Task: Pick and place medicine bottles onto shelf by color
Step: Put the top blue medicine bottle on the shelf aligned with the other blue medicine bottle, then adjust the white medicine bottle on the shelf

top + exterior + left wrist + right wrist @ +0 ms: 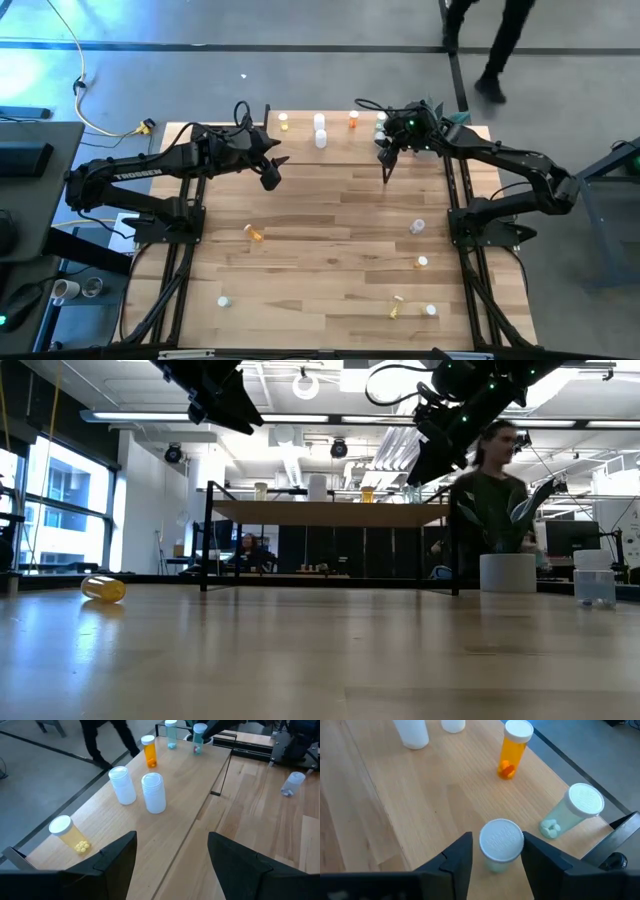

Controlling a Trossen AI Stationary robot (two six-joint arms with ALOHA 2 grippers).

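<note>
Right wrist view: pills in orange bottle (512,750)

Both arms reaching over the shelf (300,140), left gripper (270,176) and right gripper (385,160) hovering, bottles (320,132) standing there, others lying scattered on the table (330,230)

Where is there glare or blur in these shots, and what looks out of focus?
Low view: window at left and ceiling lights blow out bright, both arms show as dark shapes, the near tabletop is soft, and the person is blurred. Wrist views: the near fingers are blurred. High view: blue glare on the floor at left.
</note>
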